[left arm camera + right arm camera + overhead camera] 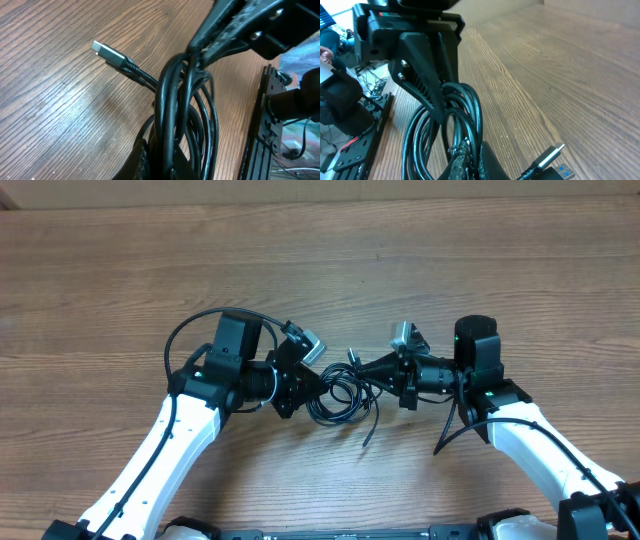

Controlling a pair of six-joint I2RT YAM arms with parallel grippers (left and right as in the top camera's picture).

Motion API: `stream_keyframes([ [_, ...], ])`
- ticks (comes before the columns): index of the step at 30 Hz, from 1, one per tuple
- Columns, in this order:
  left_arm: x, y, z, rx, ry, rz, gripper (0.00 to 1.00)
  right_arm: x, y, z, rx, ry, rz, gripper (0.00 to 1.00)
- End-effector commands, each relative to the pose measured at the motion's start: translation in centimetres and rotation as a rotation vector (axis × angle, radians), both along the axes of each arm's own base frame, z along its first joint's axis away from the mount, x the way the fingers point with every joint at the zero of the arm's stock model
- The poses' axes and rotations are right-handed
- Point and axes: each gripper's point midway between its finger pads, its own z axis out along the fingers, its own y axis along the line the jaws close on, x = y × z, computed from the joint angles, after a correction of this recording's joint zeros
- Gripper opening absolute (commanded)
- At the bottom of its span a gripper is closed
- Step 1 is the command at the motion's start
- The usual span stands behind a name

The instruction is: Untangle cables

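Left gripper [316, 380]: jaws closed tight on the cables [338, 402], with several black loops pinched between the pads. Right gripper [363, 368]: jaws shut beside the same bundle, with none of the loops between them. The two sets of fingertips face each other and stand close together, with the coil hanging between and just below them. The cables remain looped together in one small coil. In the left wrist view the loops run down from beside the right gripper's closed tips toward the left gripper's own fingers at the lower edge of the frame. A silvery plug [106, 52] on a short length of cord sticks out to the side of the bundle, beyond the jaws; whether it touches the table [320, 260] cannot be told. In the right wrist view a second plug [550, 154] lies beside the right gripper's own fingers, outside the jaws. From overhead, one loose end trails away from the coil below the right jaws and hangs in the air above the wood.
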Motion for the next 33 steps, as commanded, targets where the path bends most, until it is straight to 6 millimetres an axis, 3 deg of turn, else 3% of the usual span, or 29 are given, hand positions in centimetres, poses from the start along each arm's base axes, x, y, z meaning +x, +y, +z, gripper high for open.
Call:
stream_keyframes([
  [1,0.3,0.4,-0.4,0.022,0.012,0.033,0.04,-0.8,0.4,1.8,0.052,-0.049,0.070,0.04],
  [8,0.3,0.7,-0.8,0.044,0.022,0.045,0.04,-1.9,0.7,3.5,0.114,-0.111,0.159,0.04],
  [15,-0.7,1.0,-1.3,0.062,0.076,0.041,0.04,-1.4,0.9,5.1,0.153,-0.088,0.146,0.04],
  [25,-2.3,-0.4,-1.6,0.076,0.087,-0.023,0.04,-1.2,1.0,7.7,0.214,-0.052,0.135,0.04],
  [32,-2.2,-0.3,-2.1,0.125,0.068,-0.013,0.04,-1.1,0.9,7.6,0.213,-0.040,0.133,0.04],
  [33,-2.2,-0.1,-2.2,0.131,0.071,-0.009,0.04,-1.0,0.8,7.5,0.212,-0.036,0.129,0.10],
])
